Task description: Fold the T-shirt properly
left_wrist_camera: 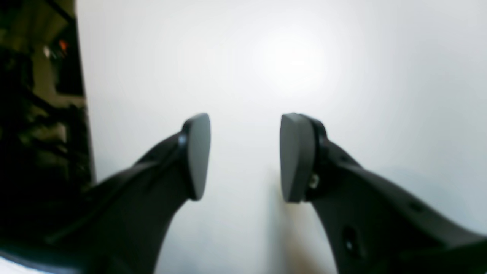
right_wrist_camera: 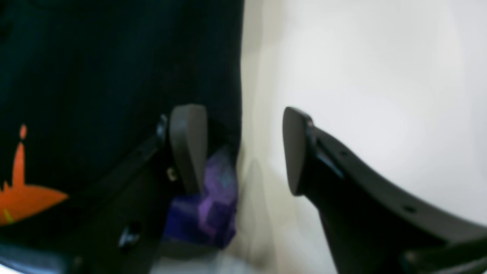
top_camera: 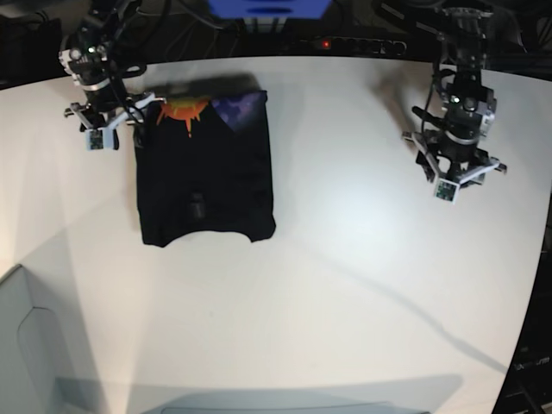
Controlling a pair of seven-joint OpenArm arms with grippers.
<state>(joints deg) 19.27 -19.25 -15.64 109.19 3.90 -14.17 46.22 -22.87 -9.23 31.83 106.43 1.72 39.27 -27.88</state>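
The black T-shirt (top_camera: 205, 177) lies folded into a rectangle on the white table (top_camera: 362, 259), left of centre, with the orange sun (top_camera: 183, 110) and purple print (top_camera: 241, 107) at its far edge. My right gripper (top_camera: 105, 134) is open at the shirt's far left corner. In the right wrist view the right gripper (right_wrist_camera: 245, 148) straddles the shirt's edge, one finger (right_wrist_camera: 188, 144) over the black cloth (right_wrist_camera: 95, 76) and the other over bare table (right_wrist_camera: 380, 76). My left gripper (top_camera: 450, 181) is open and empty over bare table, far right of the shirt. It also shows in the left wrist view (left_wrist_camera: 245, 156). The white tag is hidden.
Dark equipment and cables lie beyond the table's far edge, with a blue object (top_camera: 267, 9) at the top centre. A pale grey panel (top_camera: 26, 345) sits at the near left corner. The table's right edge (top_camera: 539, 259) is close to the left arm.
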